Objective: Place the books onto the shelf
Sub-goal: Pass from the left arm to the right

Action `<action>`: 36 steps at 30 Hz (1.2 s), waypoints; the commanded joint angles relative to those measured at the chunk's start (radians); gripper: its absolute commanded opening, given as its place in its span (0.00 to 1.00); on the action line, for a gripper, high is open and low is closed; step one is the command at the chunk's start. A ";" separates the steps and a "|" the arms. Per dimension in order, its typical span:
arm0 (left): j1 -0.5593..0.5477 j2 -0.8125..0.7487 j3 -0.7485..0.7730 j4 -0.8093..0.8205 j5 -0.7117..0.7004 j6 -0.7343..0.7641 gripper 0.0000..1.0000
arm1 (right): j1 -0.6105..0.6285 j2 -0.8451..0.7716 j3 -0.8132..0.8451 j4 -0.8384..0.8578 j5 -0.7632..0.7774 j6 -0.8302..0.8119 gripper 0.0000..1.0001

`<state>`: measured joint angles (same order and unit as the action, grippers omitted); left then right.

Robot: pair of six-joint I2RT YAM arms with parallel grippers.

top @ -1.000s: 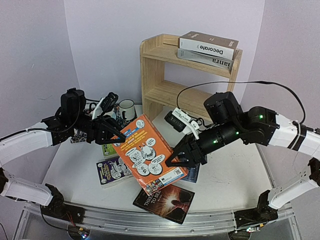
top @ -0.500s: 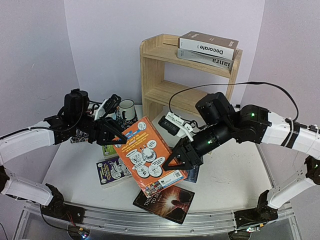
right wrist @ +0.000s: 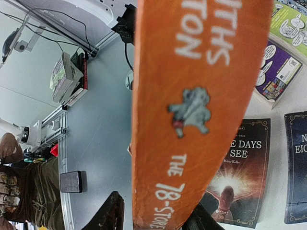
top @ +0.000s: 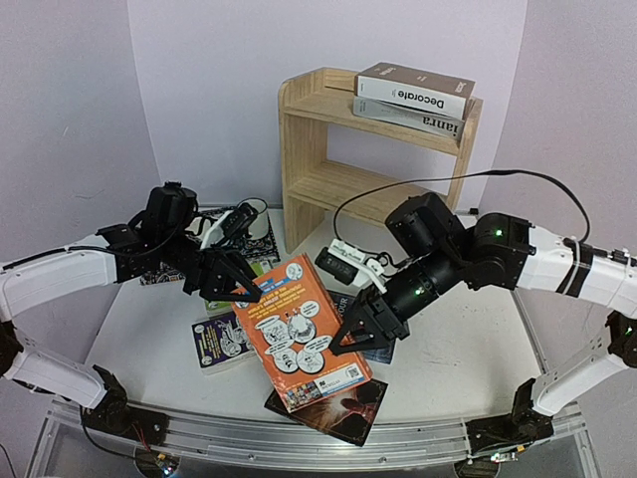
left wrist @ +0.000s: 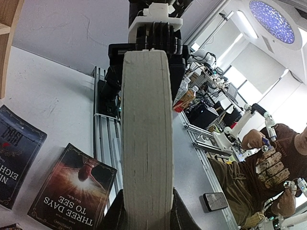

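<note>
The orange cartoon book (top: 299, 334) hangs tilted above the table. My left gripper (top: 247, 296) is shut on its upper left edge; in the left wrist view the page block (left wrist: 146, 134) fills the gripper (left wrist: 146, 194). My right gripper (top: 346, 339) straddles the book's right edge, open; the orange spine (right wrist: 196, 96) stands between its fingers (right wrist: 112, 211), with a small gap on the left side. Below lie "Three Days to See" (top: 333, 403), a dark blue book (right wrist: 295, 167) and a purple one (top: 221, 341). "Decorate" (top: 413, 90) and the grey book (top: 418, 119) lie on top of the pine shelf (top: 328, 149).
A green cartoon book (right wrist: 290, 24) lies behind the purple one. A patterned placemat (top: 261, 239) lies left of the shelf, partly under the left arm. The shelf's lower tier (top: 348, 189) holds nothing. A metal rail (top: 299, 438) runs along the near edge.
The left arm has swung right and lower, turning the orange book more upright. The right gripper has moved slightly down with the book's right edge and narrowed a little.
</note>
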<state>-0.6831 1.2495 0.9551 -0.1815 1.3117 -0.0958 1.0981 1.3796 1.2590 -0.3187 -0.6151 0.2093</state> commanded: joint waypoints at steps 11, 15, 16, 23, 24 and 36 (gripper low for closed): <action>-0.012 -0.027 0.105 -0.065 -0.043 0.128 0.00 | -0.001 0.032 -0.032 -0.019 -0.063 -0.001 0.27; -0.012 -0.031 0.103 -0.066 -0.052 0.134 0.19 | -0.001 0.024 -0.031 -0.017 -0.040 -0.015 0.03; -0.012 -0.032 0.103 -0.067 -0.054 0.137 0.32 | -0.001 0.020 -0.032 -0.017 -0.025 -0.018 0.00; -0.012 -0.075 0.115 -0.075 -0.225 0.124 0.96 | -0.001 -0.037 -0.054 -0.029 0.131 -0.049 0.00; -0.011 -0.090 0.117 -0.076 -0.296 0.118 0.98 | -0.001 -0.052 -0.060 -0.038 0.178 -0.056 0.00; -0.011 -0.223 0.083 -0.026 -1.109 0.012 0.99 | -0.001 -0.137 -0.071 -0.009 0.991 -0.032 0.00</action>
<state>-0.6948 1.0628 1.0190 -0.2758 0.4880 -0.0330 1.0965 1.3014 1.1815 -0.4340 0.0312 0.1676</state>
